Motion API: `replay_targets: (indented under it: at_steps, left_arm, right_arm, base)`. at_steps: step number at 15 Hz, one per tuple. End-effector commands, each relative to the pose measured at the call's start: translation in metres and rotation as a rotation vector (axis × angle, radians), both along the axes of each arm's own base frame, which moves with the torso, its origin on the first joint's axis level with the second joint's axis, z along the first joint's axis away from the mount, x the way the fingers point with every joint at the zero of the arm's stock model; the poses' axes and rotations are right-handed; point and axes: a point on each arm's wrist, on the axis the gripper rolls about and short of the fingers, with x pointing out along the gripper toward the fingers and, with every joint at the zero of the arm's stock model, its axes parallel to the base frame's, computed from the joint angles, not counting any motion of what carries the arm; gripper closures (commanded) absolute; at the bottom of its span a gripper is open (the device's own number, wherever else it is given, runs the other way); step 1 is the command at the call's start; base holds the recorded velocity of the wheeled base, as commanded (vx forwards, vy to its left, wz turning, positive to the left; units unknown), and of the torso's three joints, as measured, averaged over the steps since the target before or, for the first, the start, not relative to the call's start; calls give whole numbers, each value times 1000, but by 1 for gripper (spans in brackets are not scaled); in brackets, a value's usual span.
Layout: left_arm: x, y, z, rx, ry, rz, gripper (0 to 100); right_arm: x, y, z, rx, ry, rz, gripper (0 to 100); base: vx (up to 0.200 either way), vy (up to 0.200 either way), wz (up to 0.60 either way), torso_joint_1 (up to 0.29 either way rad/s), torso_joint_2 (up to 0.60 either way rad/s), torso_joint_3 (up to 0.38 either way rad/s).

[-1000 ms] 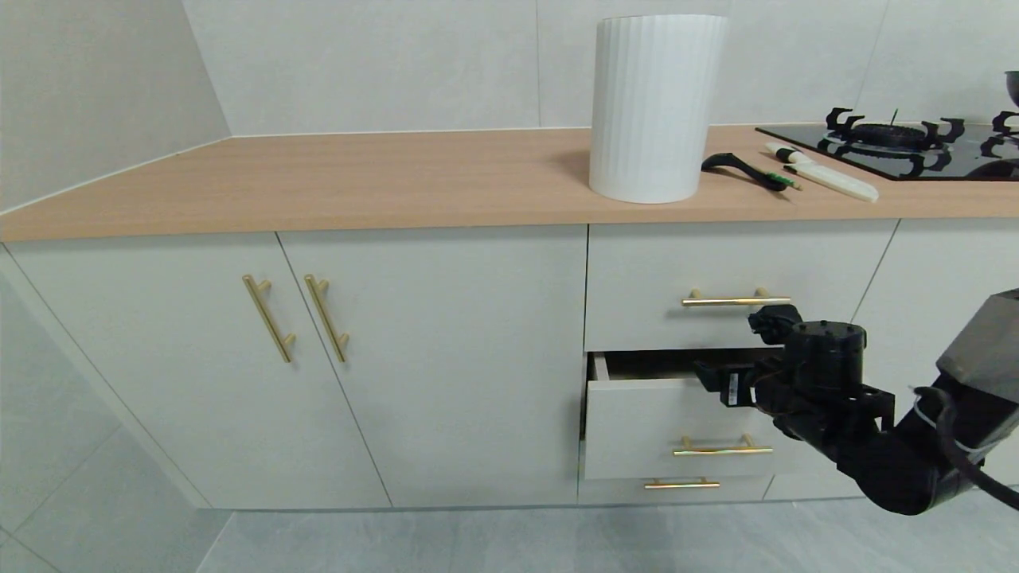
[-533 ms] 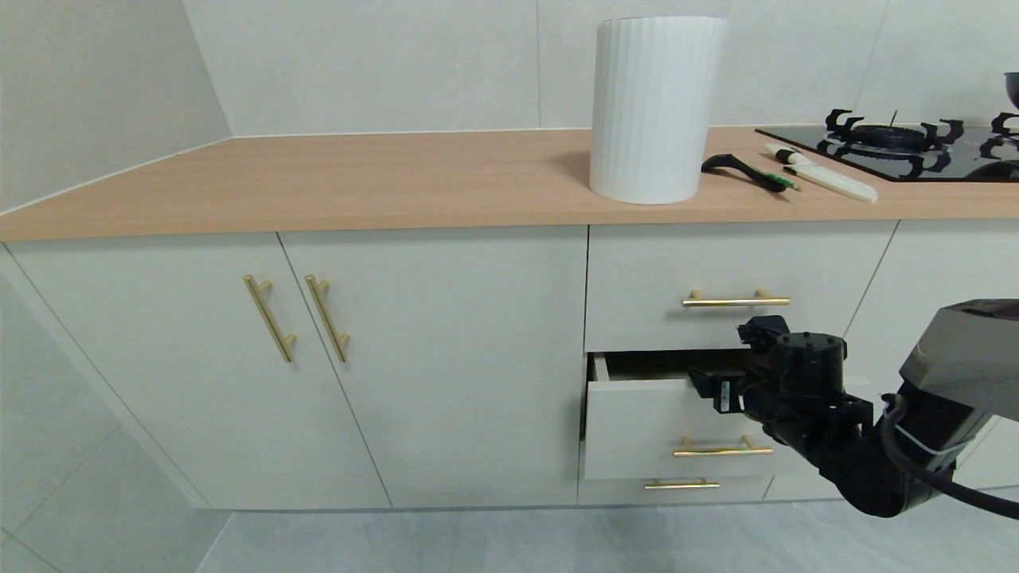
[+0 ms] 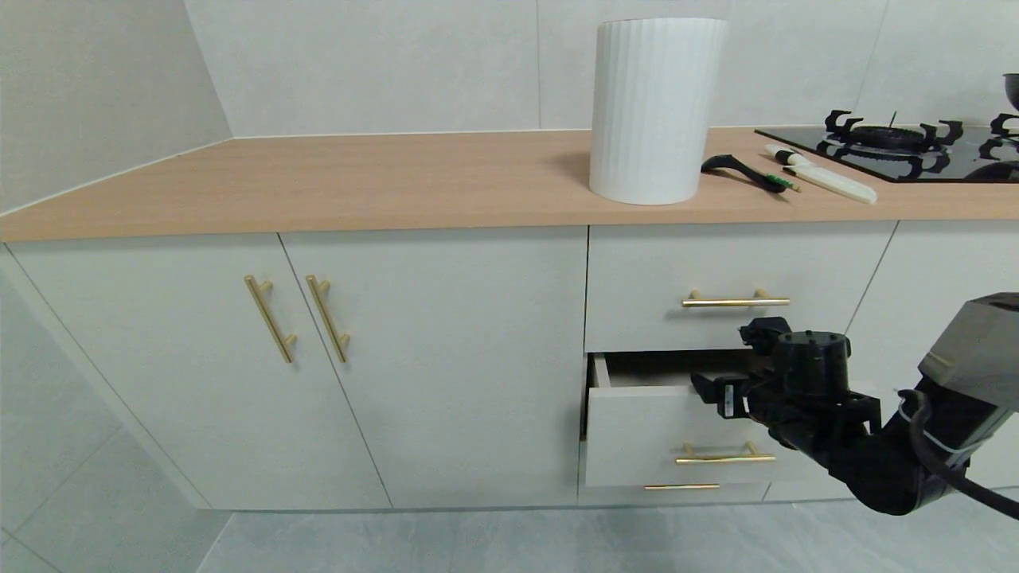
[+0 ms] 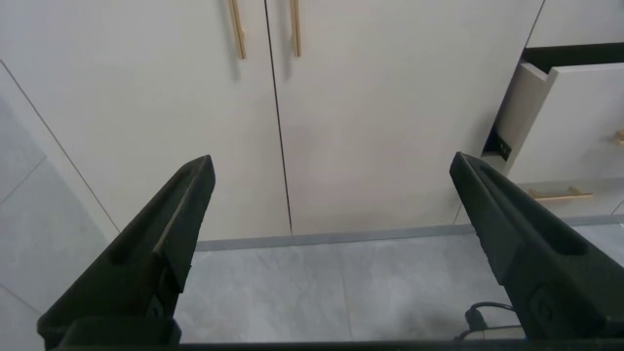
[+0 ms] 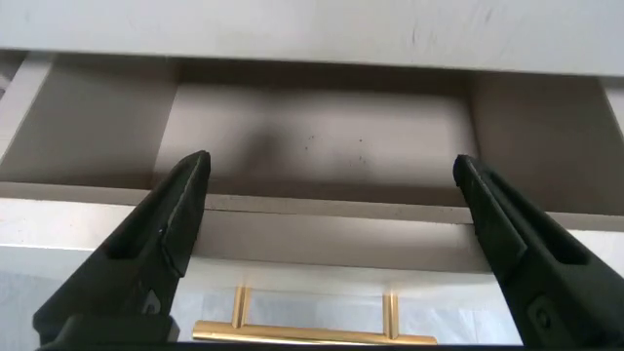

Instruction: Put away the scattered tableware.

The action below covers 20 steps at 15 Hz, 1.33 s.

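Note:
On the wooden counter [image 3: 358, 179], right of a tall white ribbed container [image 3: 654, 107], lie a black utensil [image 3: 736, 169] and a white knife [image 3: 828, 181]. Below, the middle drawer [image 3: 665, 430] stands partly pulled out, with a brass handle [image 3: 724, 456]. My right gripper [image 3: 736, 362] hovers open at the drawer's top edge; its wrist view looks into the drawer's bare inside [image 5: 322, 136] between the two fingers [image 5: 161, 244]. My left gripper [image 4: 331, 224] is open, low above the grey floor, facing the cabinet doors [image 4: 283, 107].
A black gas hob [image 3: 899, 143] sits at the counter's right end. A closed top drawer [image 3: 736, 278] lies just above the open one, and a bottom drawer handle [image 3: 681, 485] below. Two cabinet doors with brass handles [image 3: 294, 318] stand to the left. Grey tiled floor spreads below.
The right arm shifted slightly at the drawer mouth, and the drawer front has come out a little farther and sits lower in the view.

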Motion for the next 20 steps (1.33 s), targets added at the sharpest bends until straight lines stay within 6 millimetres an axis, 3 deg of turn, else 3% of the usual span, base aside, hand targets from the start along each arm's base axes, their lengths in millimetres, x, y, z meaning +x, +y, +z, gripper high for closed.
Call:
replay_targets:
  at_steps: [1,8,13,20]
  left_arm:
    - [0,0,0,0,1,0,0]
    - [0,0,0,0,1,0,0]
    - [0,0,0,0,1,0,0]
    - [0,0,0,0,1,0,0]
  right_arm:
    - [-7,-2,13,-3,4,2,0]
    - [-33,-2,28,-59,207,35,0]
    - [-56,-1,54,-74,398,114,0]
    - [-82,6,59,-162,633,163,0]
  base:
    - [0,0,0,0,0,0]
    - [0,0,0,0,0,0]
    - [0,0,0,0,0,0]
    - [0,0,0,0,0,0]
